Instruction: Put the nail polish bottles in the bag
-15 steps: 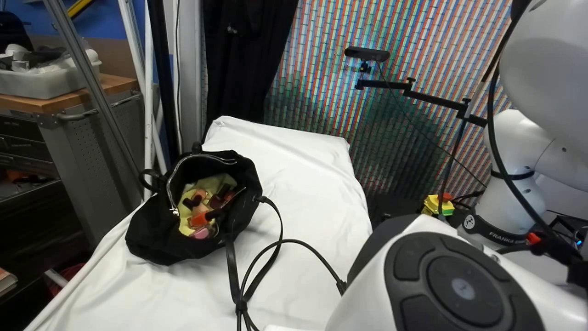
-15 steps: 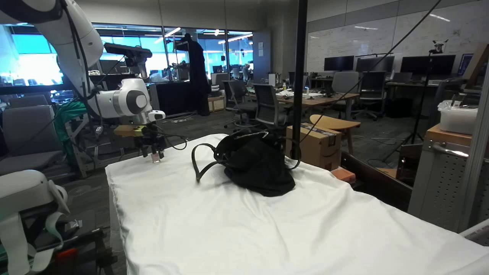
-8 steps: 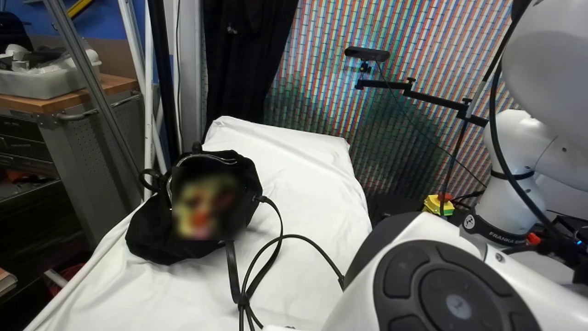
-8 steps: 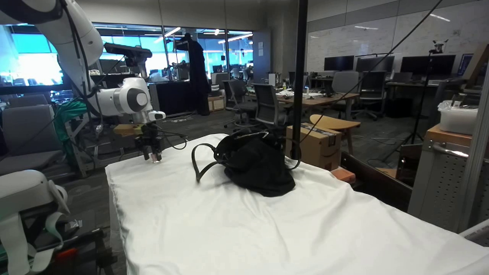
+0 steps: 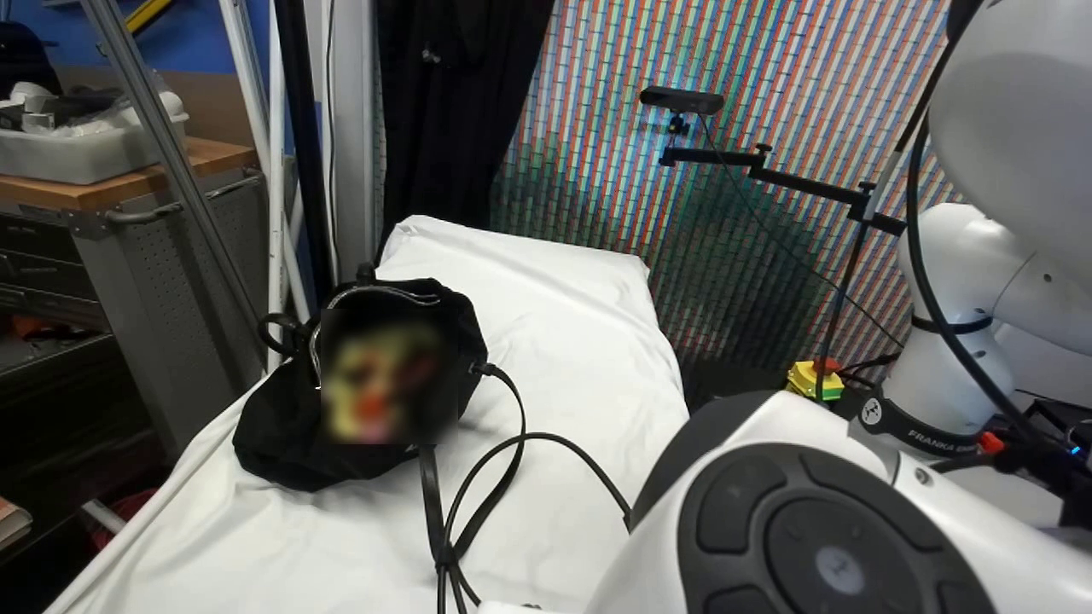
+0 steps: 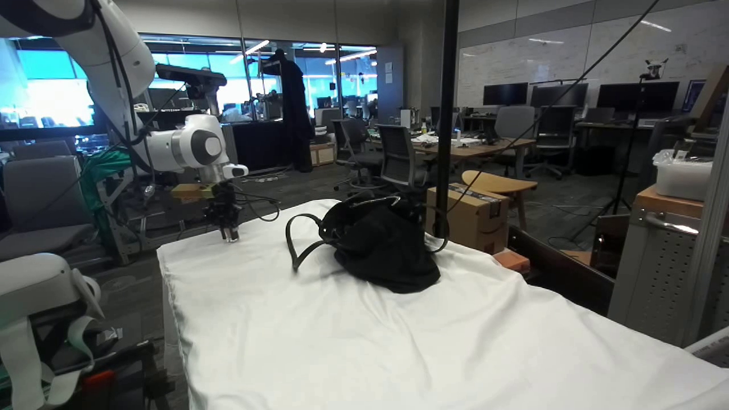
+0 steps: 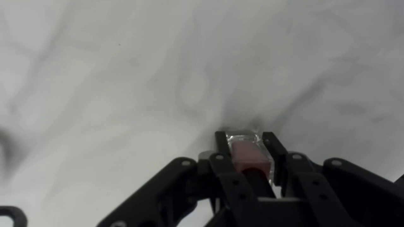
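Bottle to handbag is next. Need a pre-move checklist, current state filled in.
1. Gripper shut on the pink nail polish bottle: ok, jaws on both sides.
2. Dark cap uppermost: ok, it runs up between the jaws.
3. Bottle base clear of the white cloth: cannot tell from these angles.
4. Black handbag mouth open: ok, yellow interior shows in an exterior view.
5. Room inside: cannot tell, contents blurred.
6. Route free of straps: not ok, a loop strap stands on the gripper's side and might snag.
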Controlling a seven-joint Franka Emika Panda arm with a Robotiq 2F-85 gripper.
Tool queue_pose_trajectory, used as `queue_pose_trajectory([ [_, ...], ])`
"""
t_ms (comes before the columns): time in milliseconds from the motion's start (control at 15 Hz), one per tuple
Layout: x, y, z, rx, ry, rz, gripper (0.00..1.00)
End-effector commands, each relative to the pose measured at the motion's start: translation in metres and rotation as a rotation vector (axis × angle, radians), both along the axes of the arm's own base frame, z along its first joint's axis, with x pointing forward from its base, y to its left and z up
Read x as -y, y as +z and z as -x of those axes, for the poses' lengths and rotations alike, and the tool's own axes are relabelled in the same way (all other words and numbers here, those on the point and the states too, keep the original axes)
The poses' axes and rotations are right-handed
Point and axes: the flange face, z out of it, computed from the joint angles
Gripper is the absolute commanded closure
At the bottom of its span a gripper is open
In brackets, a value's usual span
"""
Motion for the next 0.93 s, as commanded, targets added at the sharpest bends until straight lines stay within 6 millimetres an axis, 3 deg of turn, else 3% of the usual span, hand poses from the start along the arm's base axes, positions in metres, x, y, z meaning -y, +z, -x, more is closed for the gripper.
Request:
queue_pose_trajectory([
  [0,-0.004,0.004,-0.009,0.03,-0.015,0.015,0.85],
  [467,0.016,0.021,-0.031,0.068,-0.091,0.009,0.85],
  [867,0.06,0.048,-0.076,0.107,-0.191,-0.003,0.85],
])
